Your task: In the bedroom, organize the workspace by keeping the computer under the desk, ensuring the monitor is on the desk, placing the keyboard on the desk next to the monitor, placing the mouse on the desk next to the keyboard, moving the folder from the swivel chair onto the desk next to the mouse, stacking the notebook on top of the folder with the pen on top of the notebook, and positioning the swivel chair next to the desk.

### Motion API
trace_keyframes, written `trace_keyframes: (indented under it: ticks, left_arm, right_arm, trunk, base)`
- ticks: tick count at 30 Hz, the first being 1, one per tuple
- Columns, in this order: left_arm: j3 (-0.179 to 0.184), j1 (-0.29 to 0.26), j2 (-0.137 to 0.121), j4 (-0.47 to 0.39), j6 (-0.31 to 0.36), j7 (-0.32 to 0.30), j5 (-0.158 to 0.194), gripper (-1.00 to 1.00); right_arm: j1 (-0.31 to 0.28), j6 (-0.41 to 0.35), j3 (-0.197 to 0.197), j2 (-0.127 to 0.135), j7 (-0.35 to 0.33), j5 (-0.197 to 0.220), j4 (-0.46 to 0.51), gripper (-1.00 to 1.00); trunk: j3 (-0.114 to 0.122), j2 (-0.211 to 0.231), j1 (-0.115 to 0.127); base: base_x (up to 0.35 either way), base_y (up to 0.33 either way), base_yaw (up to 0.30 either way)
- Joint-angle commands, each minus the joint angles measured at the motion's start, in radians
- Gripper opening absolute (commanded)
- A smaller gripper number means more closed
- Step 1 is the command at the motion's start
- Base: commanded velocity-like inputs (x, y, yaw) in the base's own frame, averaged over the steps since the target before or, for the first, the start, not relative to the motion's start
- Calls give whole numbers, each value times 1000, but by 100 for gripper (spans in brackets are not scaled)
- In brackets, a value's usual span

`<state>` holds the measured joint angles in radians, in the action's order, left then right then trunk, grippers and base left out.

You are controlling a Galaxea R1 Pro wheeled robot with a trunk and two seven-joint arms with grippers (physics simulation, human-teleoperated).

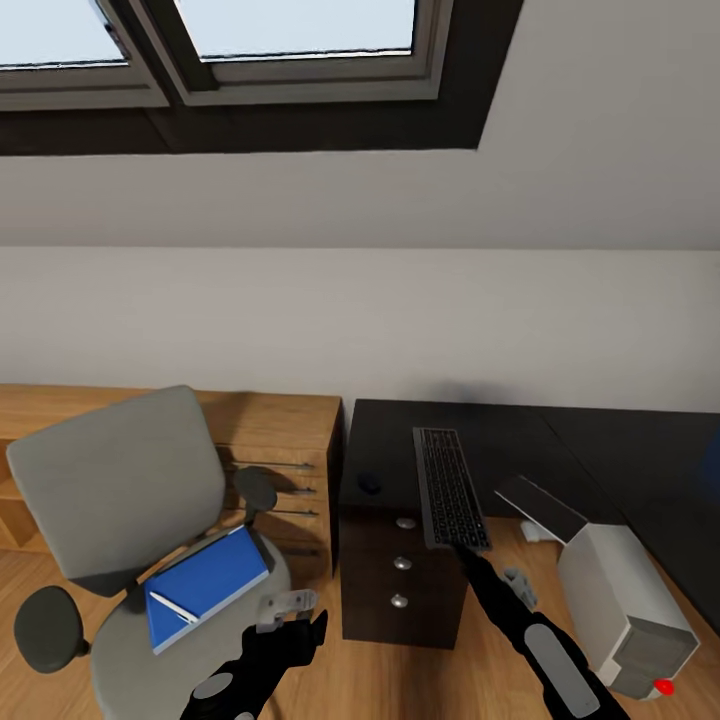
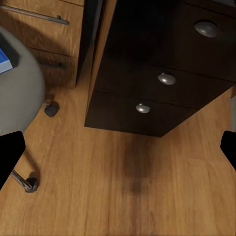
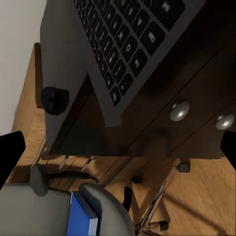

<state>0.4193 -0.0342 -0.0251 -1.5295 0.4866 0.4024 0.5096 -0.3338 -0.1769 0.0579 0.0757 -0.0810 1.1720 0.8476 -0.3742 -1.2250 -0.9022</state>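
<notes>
Head view: keyboard (image 1: 451,487) on black tabletop (image 1: 600,450), near end overhanging front edge; mouse (image 1: 369,483) beside it. Right tool (image 1: 463,549) at that end, grip unclear. Folder (image 1: 208,583), pen (image 1: 173,606) on swivel chair (image 1: 110,490). Left tool (image 1: 288,606) released. Computer (image 1: 625,607) on floor.

Left wrist: drawer knobs (image 2: 166,78).

Right wrist: keyboard (image 3: 125,44) overhang.
</notes>
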Motion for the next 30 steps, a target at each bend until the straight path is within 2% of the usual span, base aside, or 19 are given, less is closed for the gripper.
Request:
trace_keyframes:
  ticks: [1, 3, 4, 5, 7, 8, 9, 12, 13, 17, 20, 21, 25, 30]
  left_arm:
    - [3, -1, -1, -1, 1, 10, 10, 100]
    - [3, -1, -1, -1, 1, 10, 10, 100]
    - [3, -1, -1, -1, 1, 10, 10, 100]
    - [3, -1, -1, -1, 1, 10, 10, 100]
    - [3, -1, -1, -1, 1, 10, 10, 100]
    - [3, -1, -1, -1, 1, 10, 10, 100]
    - [3, -1, -1, -1, 1, 10, 10, 100]
    - [3, -1, -1, -1, 1, 10, 10, 100]
    - [3, -1, -1, -1, 1, 10, 10, 100]
    - [4, -1, -1, -1, 1, 10, 10, 100]
    - [4, -1, -1, -1, 1, 10, 10, 100]
    - [5, -1, -1, -1, 1, 10, 10, 100]
    - [5, -1, 0, -1, 1, 10, 10, 100]
    - [5, -1, 0, -1, 1, 10, 10, 100]
  right_arm:
    - [-1, -5, 2, 3, -3, 8, 0, 100]
    - [0, -12, 1, 5, -19, 9, -2, 100]
    - [0, -18, -1, 10, -66, 12, -12, 100]
    - [0, -19, -2, 13, -85, 13, -18, 100]
    - [0, -22, -4, 32, -182, 22, -59, 100]
    - [0, -26, -7, 47, -296, 56, -103, 100]
    - [0, -34, -7, 51, -343, 79, -118, 100]
    - [0, -66, -9, 64, -406, 126, -136, 100]
    - [0, -102, -9, 91, -440, 187, -146, 100]
    - [0, -115, -11, 115, -447, 220, -150, 100]
    - [-1, -112, -12, 117, -436, 221, -161, 100]
    - [-3, -101, -13, 115, -369, 222, -168, 100]
    - [-6, -77, -15, 105, -318, 223, -167, 100]
    - [-9, 12, -17, 74, -223, 224, -169, 100]
  trunk:
    - [-4, -8, -4]
    - [-11, -22, -12]
    - [-14, -29, -15]
    - [-17, -36, -19]
    - [-23, -50, -27]
    - [-26, -57, -31]
    - [-29, -64, -35]
    - [-39, -85, -46]
    - [-42, -92, -50]
    - [-55, -120, -65]
    - [-64, -141, -77]
    - [-67, -148, -81]
    - [-80, -176, -96]
    - [-95, -211, -115]
  base:
    - [0, 0, 0]
    - [0, 0, 0]
    - [0, 0, 0]
    - [0, 0, 0]
    - [0, 0, 0]
    - [0, 0, 0]
    - [0, 0, 0]
    - [0, 0, 0]
    - [0, 0, 0]
    - [0, 0, 0]
    - [0, 0, 0]
    - [0, 0, 0]
    - [0, 0, 0]
    - [0, 0, 0]
